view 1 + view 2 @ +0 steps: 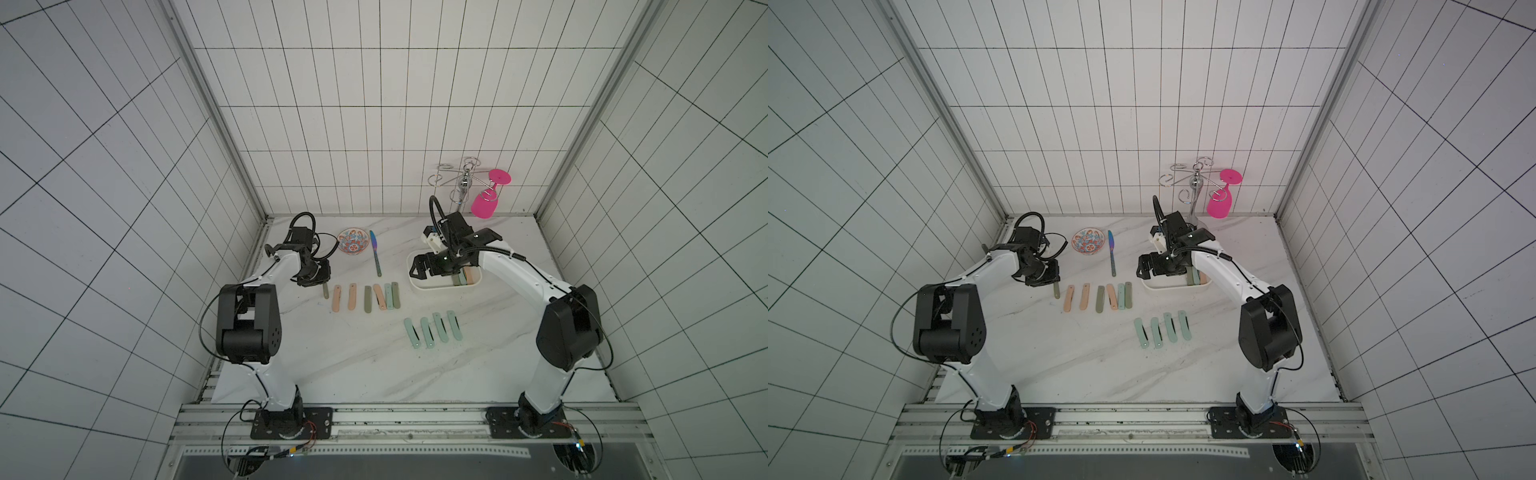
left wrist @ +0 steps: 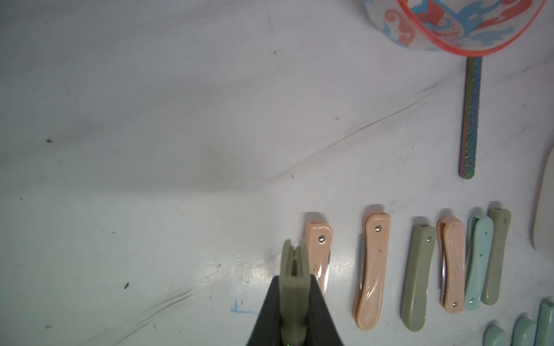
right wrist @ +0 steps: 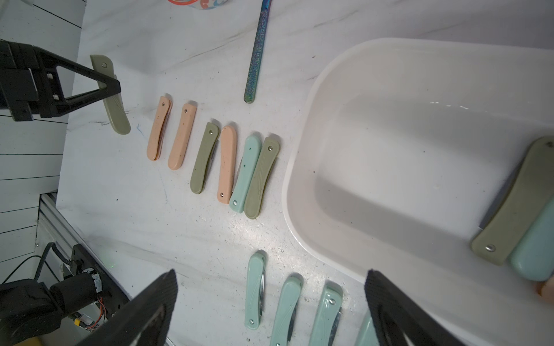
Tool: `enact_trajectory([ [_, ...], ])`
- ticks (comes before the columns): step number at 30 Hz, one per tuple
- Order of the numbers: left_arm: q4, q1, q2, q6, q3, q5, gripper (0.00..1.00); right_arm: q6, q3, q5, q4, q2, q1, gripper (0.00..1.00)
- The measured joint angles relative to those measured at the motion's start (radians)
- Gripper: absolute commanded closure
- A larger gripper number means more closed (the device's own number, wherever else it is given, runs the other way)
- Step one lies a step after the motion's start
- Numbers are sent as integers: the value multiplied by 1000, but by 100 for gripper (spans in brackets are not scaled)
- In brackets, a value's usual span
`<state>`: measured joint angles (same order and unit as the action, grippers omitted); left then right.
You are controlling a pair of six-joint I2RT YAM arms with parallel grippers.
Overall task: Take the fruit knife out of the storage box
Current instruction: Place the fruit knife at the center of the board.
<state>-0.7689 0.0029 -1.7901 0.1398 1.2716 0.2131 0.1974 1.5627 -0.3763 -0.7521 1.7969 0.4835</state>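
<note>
The white storage box stands on the right side of the table. At its right end lie an olive fruit knife and a mint one, both folded. My right gripper hovers open over the box's left end with nothing between its fingers. My left gripper is shut on another folded olive fruit knife. It holds this knife low over the table, at the left end of a row of knives. Whether the knife touches the table I cannot tell.
Several folded peach, olive and mint knives lie in a row mid-table, and several mint ones lie nearer the front. A patterned bowl and an iridescent table knife are at the back. A wire rack with a pink glass stands back right.
</note>
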Motion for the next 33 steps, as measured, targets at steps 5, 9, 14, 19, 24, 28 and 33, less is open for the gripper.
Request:
enact_trajectory([
  [5,-2,17,-39,-16,0,-14,100,-1,0,-2,0,14,-6,1],
  [9,-3,16,-66,-23,0,-14,100,-1,0,-8,-1,34,-9,1],
  [14,-3,12,-77,-30,0,-14,100,-1,0,-21,-2,53,-13,1],
  [19,-16,0,-105,-42,0,-15,100,-1,0,-29,-3,55,-13,2],
  [24,-27,-14,-109,-50,2,-24,100,-1,0,-37,-3,55,-13,1],
  [28,-37,-15,-111,-55,4,-30,100,-1,0,-48,-3,56,-13,1],
  [33,-51,-22,-125,-62,17,-37,96,-1,0,-57,-3,57,-13,2],
])
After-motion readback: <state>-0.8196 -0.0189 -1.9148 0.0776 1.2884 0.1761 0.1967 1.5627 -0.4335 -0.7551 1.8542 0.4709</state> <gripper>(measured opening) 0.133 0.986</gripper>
